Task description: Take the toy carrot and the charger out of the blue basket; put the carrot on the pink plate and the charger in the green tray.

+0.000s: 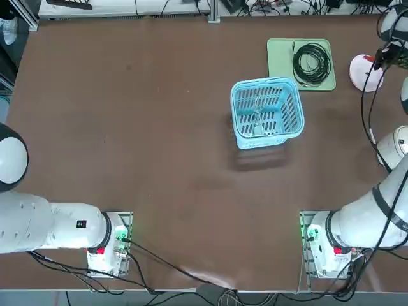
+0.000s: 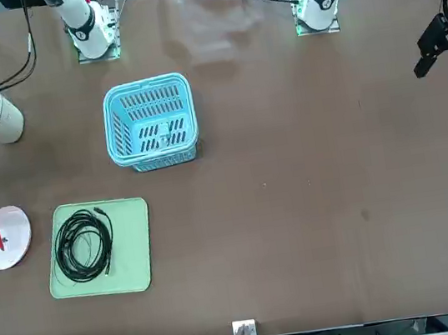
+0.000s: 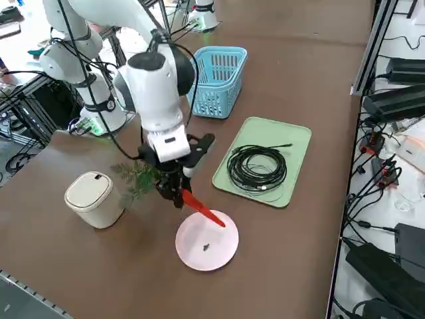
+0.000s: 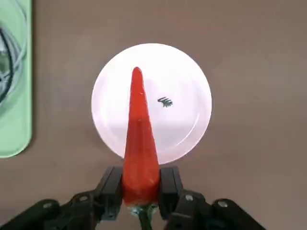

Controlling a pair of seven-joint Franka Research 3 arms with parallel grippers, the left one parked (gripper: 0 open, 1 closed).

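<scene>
Right gripper (image 4: pixel 140 191) clenched on the toy carrot (image 4: pixel 139 139) at its thick end, tip angled down over the pink plate (image 4: pixel 187 124). Advice: lower until the tip nears the plate centre, then let go. Count, front view, left to right: one plate at 9 o'clock, one green tray (image 2: pixel 135 248) holding one coiled black cable (image 2: pixel 83 243), one blue basket (image 2: pixel 145 91) at 11; charger not discernible.

Charger in blue basket (image 1: pixel 266 113) indistinct.

surface: brown table (image 1: pixel 159 159) | far edge: tangled cables (image 1: pixel 274 6) | right side: metal rail (image 3: pixel 372 40), black boxes (image 3: pixel 398 100)
</scene>
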